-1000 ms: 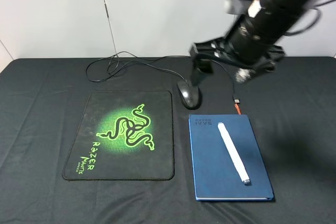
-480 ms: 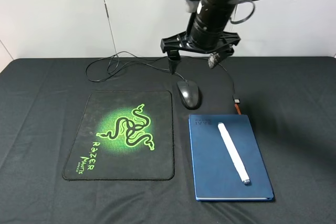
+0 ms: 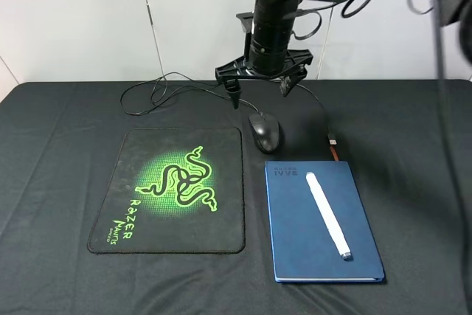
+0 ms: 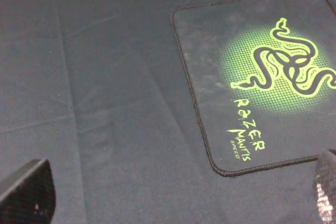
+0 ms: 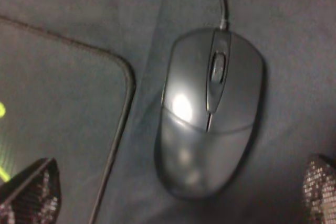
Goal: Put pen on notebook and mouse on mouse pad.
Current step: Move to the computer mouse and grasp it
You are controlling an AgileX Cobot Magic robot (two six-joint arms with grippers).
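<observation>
Black tablecloth [image 3: 59, 123] shows as a narrow strip between the mouse [image 3: 265, 132] and the edge of the mouse pad [image 3: 173, 189]; right gripper [image 3: 259, 92] hangs spread wide above the mouse; pen [image 3: 327, 215] lies on notebook [image 3: 295, 248]

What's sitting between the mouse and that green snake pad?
Nothing but a narrow strip of bare black tablecloth separates the mouse from the mouse pad. The right wrist view shows it closest, and the high view shows it too.

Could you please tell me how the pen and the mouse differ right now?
The pen is slim and white; the mouse is rounded and glossy black. The pen lies on the notebook; the mouse sits on the cloth beside the mouse pad, not on it. Both lie untouched.
</observation>
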